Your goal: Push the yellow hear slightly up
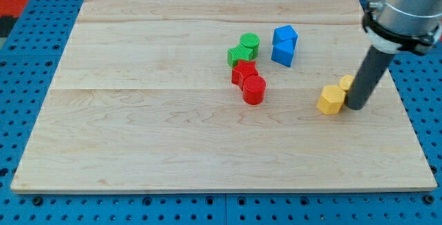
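My tip (358, 106) rests on the board at the view's right. A yellow block (331, 100), roughly hexagonal, lies just left of the tip, touching or nearly touching it. A second yellow block (347, 82) is partly hidden behind the rod, just above the tip; its shape cannot be made out.
Two green blocks (243, 49) sit together near the board's middle top. Two red blocks (248, 81) lie just below them. Two blue blocks (284, 44) stand to the right of the green ones. The wooden board (138, 114) lies on a blue pegboard.
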{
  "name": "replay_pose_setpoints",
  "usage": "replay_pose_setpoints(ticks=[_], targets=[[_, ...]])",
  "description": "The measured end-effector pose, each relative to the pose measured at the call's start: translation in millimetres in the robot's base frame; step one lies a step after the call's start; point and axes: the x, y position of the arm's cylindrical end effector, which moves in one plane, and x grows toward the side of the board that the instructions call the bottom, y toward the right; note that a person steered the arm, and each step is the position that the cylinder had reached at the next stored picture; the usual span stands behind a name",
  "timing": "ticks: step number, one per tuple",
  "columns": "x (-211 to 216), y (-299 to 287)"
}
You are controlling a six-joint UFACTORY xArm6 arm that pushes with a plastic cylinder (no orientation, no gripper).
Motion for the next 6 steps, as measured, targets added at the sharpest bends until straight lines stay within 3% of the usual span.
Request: replay_pose_setpoints(ticks=[2, 4, 6], targets=[[-12.5, -40.4], [23.0, -8.5], [-50.6, -3.7]])
